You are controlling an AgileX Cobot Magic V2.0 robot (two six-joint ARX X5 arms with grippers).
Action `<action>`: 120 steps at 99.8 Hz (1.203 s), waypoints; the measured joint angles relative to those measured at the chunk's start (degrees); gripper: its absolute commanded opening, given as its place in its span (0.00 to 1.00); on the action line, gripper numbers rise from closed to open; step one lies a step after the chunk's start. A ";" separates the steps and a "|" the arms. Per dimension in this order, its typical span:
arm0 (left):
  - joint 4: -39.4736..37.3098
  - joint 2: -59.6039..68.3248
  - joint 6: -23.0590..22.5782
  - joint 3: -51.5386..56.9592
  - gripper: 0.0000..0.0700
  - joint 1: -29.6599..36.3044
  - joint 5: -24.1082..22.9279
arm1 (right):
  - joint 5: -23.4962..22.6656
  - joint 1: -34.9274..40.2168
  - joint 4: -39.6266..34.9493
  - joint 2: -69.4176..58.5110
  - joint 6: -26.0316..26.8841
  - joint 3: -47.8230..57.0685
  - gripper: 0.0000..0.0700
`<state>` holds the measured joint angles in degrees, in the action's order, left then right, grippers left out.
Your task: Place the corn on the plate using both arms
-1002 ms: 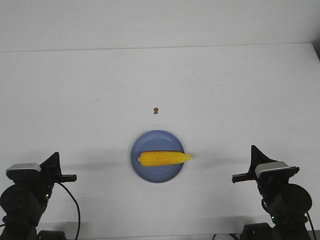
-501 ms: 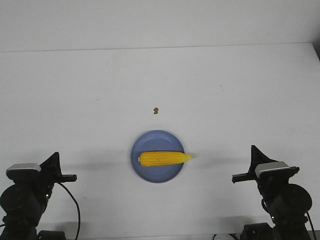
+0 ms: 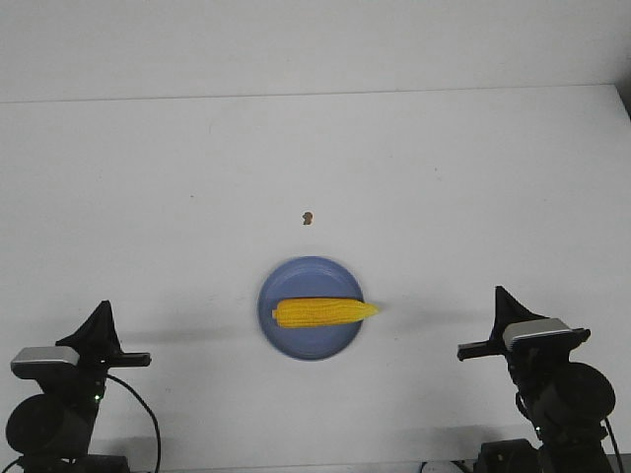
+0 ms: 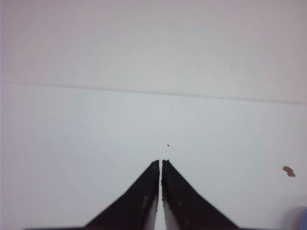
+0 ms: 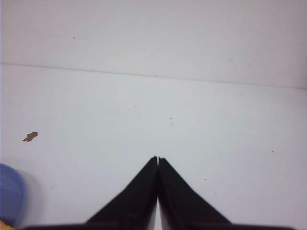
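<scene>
The yellow corn (image 3: 323,312) lies across the blue-lavender plate (image 3: 296,343), its pointed end sticking just past the plate's right rim. My left gripper (image 3: 103,313) is at the front left, well away from the plate, shut and empty; its closed fingertips show in the left wrist view (image 4: 160,163). My right gripper (image 3: 501,298) is at the front right, also apart from the plate, shut and empty, as the right wrist view (image 5: 158,159) shows. A sliver of the plate (image 5: 8,194) shows in the right wrist view.
A small brown speck (image 3: 308,218) lies on the white table beyond the plate; it also shows in the left wrist view (image 4: 288,171) and the right wrist view (image 5: 30,137). The table's far edge meets a pale wall.
My left gripper has turned slightly, staying at about the same height and place. The right arm, corn and plate have not moved.
</scene>
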<state>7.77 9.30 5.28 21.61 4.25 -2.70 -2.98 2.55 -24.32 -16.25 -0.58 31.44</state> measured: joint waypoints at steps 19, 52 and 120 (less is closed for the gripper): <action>-0.94 -8.46 0.02 -8.55 0.02 -1.33 -0.04 | 0.00 0.00 0.00 0.00 0.02 0.00 0.00; -7.37 -9.01 0.02 -14.69 0.02 -1.62 0.04 | 0.00 0.00 0.15 0.00 0.02 0.00 0.00; -13.99 -8.98 0.02 -19.65 0.02 -1.62 0.04 | 0.00 0.00 0.17 0.00 0.02 0.00 0.00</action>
<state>-6.22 0.32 5.30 1.96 2.63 -2.66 -2.98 2.55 -24.14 -16.25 -0.56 31.44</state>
